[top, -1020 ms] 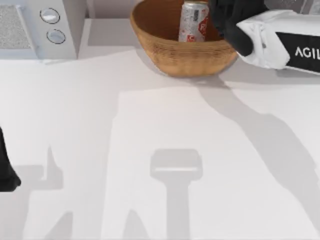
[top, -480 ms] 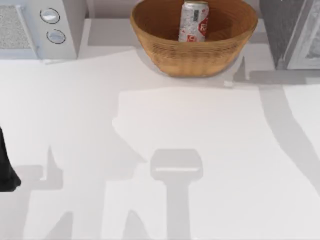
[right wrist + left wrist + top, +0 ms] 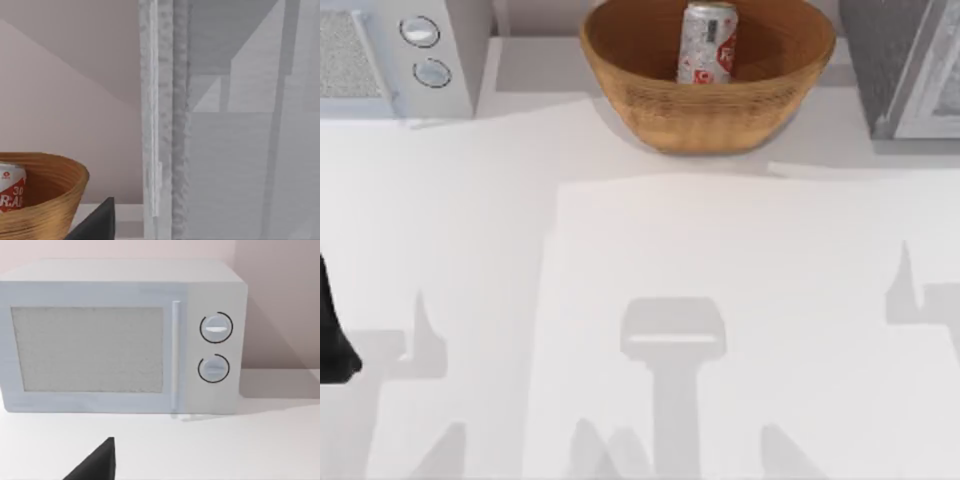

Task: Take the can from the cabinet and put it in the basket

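The can (image 3: 708, 42), silver-white with red marks, stands upright inside the wicker basket (image 3: 720, 110) at the back middle of the table. The right wrist view shows the can (image 3: 10, 192) in the basket (image 3: 60, 195) too, with nothing touching it. The dark grey cabinet (image 3: 885, 60) with its pale-framed door stands just right of the basket, and its door frame (image 3: 160, 125) is close in the right wrist view. A dark part of my right gripper (image 3: 95, 225) is low in that view, apart from the basket. My left arm (image 3: 332, 340) is parked at the table's left edge.
A white appliance with two round knobs (image 3: 425, 50) stands at the back left, and it faces the left wrist camera (image 3: 125, 340). A dark part of my left gripper (image 3: 95, 467) is seen in front of it. The white tabletop (image 3: 650, 260) carries only arm shadows.
My right arm was at the basket beside the can a second ago. It has drawn back to the right, out of the top view. The can stays upright in the basket.
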Controlling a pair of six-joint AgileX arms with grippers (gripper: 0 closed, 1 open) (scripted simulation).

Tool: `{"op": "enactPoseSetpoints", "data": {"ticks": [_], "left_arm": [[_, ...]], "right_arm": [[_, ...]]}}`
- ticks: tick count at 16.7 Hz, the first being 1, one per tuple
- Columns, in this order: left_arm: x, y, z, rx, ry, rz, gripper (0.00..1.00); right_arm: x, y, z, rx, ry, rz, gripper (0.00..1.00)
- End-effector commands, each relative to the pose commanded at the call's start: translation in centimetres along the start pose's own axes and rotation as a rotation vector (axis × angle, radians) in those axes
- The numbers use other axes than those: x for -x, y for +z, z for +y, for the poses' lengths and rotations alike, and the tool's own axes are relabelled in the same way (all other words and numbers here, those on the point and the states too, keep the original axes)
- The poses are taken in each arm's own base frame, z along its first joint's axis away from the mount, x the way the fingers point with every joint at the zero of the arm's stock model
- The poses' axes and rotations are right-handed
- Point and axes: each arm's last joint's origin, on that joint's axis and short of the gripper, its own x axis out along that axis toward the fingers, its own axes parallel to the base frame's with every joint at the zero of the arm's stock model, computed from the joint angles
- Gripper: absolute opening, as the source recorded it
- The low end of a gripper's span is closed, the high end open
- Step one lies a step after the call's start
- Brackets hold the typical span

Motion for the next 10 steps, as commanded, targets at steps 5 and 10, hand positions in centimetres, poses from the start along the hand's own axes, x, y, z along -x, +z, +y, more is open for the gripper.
{"op": "enactPoseSetpoints", "data": {"ticks": [5,10], "left_arm": [[0.0,0.0,0.0,0.000,0.000,0.000,1.00],[0.0,0.0,0.0,0.000,0.000,0.000,1.00]], "right_arm": [[2.0,-7.1,-0.9,0.004,0.002,0.062,1.00],[2.1,-8.3,-1.0,0.004,0.003,0.076,1.00]]}}
